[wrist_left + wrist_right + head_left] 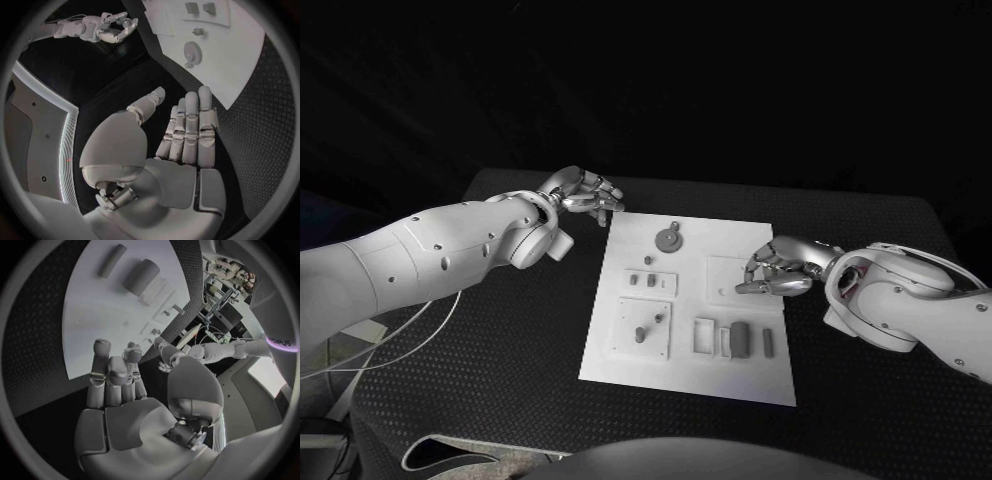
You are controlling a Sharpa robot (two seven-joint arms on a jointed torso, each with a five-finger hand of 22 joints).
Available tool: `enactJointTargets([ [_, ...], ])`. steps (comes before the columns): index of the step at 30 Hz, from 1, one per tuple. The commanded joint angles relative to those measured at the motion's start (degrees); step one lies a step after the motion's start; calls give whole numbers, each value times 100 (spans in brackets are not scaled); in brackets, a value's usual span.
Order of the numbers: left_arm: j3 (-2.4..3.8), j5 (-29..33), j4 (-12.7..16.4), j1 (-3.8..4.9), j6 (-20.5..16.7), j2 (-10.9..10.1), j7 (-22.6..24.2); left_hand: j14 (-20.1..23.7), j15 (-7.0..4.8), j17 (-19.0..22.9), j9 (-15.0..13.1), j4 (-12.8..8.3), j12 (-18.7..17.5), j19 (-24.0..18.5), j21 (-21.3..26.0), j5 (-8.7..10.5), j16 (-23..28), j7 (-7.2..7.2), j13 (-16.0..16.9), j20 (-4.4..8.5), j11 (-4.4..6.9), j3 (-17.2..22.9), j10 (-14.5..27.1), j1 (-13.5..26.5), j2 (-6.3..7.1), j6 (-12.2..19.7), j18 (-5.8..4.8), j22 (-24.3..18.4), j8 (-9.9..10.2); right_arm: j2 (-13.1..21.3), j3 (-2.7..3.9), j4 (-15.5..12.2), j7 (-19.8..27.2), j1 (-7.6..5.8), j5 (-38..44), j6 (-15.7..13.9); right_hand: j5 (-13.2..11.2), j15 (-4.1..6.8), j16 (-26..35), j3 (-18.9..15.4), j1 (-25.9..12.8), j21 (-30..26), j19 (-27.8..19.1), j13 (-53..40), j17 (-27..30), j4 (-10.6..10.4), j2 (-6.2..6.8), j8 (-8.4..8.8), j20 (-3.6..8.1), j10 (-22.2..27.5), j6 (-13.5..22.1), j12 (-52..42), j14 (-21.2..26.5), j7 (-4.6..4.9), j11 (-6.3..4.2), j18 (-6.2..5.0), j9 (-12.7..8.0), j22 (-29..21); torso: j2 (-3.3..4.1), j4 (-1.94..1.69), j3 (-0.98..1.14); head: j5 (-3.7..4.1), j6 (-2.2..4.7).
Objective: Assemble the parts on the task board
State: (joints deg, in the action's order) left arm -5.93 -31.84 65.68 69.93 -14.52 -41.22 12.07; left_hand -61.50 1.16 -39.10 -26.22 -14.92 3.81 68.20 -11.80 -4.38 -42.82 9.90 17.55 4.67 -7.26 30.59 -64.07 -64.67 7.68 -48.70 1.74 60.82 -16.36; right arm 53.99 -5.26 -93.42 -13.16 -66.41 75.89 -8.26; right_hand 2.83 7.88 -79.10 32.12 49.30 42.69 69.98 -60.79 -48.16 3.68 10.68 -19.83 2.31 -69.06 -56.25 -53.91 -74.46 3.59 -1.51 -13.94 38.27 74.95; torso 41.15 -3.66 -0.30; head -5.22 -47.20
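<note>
The white task board [692, 372] lies in the middle of the black table. On it are a round grey disc part [669, 238], small pegs [648, 280], a square insert with pegs [643, 330] and dark blocks [741, 340] near its front. My left hand [586, 194] hovers just off the board's far left corner; its fingers [187, 130] are half curled and hold nothing, with the disc [192, 51] ahead of them. My right hand [782, 270] is over the board's right edge, and its palm [125, 395] is bare. The blocks [141, 276] lie nearer me than its fingers.
Black textured table [502, 350] surrounds the board on all sides. A thin white cable [401, 340] hangs off the table's left side below my left arm. The table's far edge [733, 186] runs just behind my left hand.
</note>
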Motion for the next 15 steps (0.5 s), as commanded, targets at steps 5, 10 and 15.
enactJointTargets([
  [5,1,3,-7,2,50,19,36,-37,-17,-9,8,15,16,31,29,4,26,46,-6,-1,3,-30,31,17,-5,0,299,9,-29,95,-20,-106,-830,1,-955,1351,-3,50,-127,-35,-277,107,23,-101,-90,-163,-157,38,37,79,-95,-173,19,60,-73,-106,8,136,-4,-4,-8,70,22],
  [10,0,5,-13,2,51,18,34,-37,-17,-11,8,16,16,31,30,4,27,46,-7,-1,3,-31,31,18,-5,0,299,9,-30,159,-39,-203,-1161,1,-1289,1884,-3,57,-163,-78,-398,164,-29,-98,-119,-146,-408,92,48,13,-160,-218,47,48,-86,-106,-29,137,-1,-5,-16,97,26],
  [15,0,5,-15,2,48,22,34,-38,-17,-12,9,17,16,31,30,4,28,46,-8,-1,3,-31,30,20,-6,0,299,10,-30,175,-71,-299,-1331,1,-1509,1880,-3,61,-167,-129,-501,190,-61,-82,-123,-124,-434,131,41,1,-186,-214,61,45,-89,-106,-58,132,3,-8,-15,96,29],
])
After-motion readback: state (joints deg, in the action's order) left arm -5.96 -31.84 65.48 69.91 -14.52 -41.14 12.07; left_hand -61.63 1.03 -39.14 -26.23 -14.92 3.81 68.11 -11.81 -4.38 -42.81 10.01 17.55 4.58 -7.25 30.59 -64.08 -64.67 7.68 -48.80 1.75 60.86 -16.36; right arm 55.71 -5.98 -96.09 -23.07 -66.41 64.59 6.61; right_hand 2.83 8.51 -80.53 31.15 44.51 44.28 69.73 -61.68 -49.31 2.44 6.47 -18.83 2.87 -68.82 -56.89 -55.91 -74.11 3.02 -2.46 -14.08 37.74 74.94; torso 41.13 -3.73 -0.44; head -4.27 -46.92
